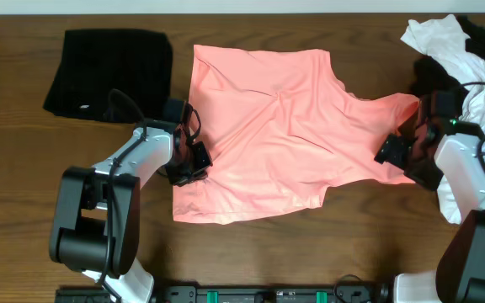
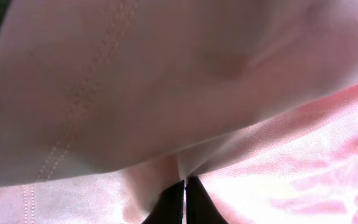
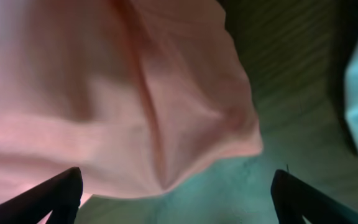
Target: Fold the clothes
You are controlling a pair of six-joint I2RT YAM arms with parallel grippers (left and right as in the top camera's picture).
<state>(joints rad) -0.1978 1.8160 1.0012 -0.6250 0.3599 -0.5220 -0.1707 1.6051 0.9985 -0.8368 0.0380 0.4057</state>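
Where the left claw (image 1: 199,161) pinches it, the T-shirt (image 1: 268,135) puckers.

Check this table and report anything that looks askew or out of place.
The pink T-shirt lies skewed and rumpled, with creases across its middle and one sleeve stretched rightward. At the far right corner, white clothes and black clothes sit in a loose heap. The folded black garment looks neat.

The T-shirt (image 1: 268,126) lies on the worktop (image 1: 23,194) before me; a folded garment (image 1: 108,71) sits far left, a heap (image 1: 445,42) far right; my left claw (image 1: 194,160) and right claw (image 1: 394,151) flank its edges.
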